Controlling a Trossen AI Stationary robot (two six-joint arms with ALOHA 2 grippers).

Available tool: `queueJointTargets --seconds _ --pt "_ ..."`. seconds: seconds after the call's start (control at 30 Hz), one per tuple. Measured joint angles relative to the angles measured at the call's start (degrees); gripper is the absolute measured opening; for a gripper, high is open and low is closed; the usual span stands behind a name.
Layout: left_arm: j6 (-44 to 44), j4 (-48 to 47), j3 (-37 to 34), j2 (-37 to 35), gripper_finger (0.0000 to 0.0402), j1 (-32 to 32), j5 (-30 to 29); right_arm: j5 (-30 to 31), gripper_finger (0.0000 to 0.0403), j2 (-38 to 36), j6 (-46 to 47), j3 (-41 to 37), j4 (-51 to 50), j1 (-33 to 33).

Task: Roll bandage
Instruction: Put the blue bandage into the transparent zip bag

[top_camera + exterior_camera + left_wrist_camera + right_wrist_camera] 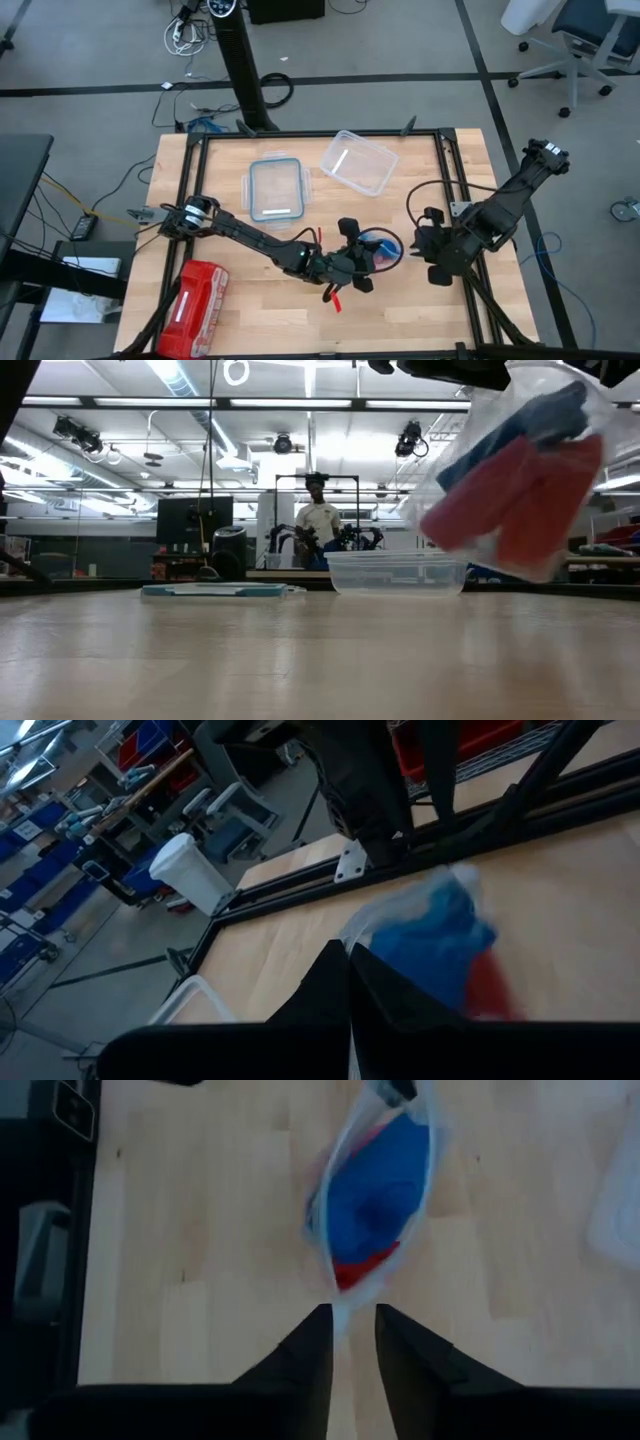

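The high view looks straight down from well above, taking in the whole pale wooden table (260, 320), both dark arms and the grey floor around it. The low view sits at table-top height, facing level across the boards into the room, very near a clear plastic bag holding blue and red fabric (520, 480). Each wrist view looks forward past its own arm's two dark fingers at that bag (440, 935) (375, 1195) from close by, from opposite sides. All four views share the bag (381, 246).
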Motion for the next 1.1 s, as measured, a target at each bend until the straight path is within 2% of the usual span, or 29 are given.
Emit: queueJointTargets --seconds 0.37,0.6,1.1 --pt "0.0 0.0 0.0 0.0 0.0000 0.0 0.0 0.6 0.0109 2.4 -4.2 0.0 3.2 -0.2" --pt "0.0 0.0 0.0 0.0 0.0000 0.0 0.0 1.2 0.0108 4.3 -5.9 -0.1 3.2 -0.9" --pt "0.0 0.1 0.0 0.0 0.0000 0.0 0.1 3.6 0.0105 3.1 -6.8 -0.1 3.0 -0.9"
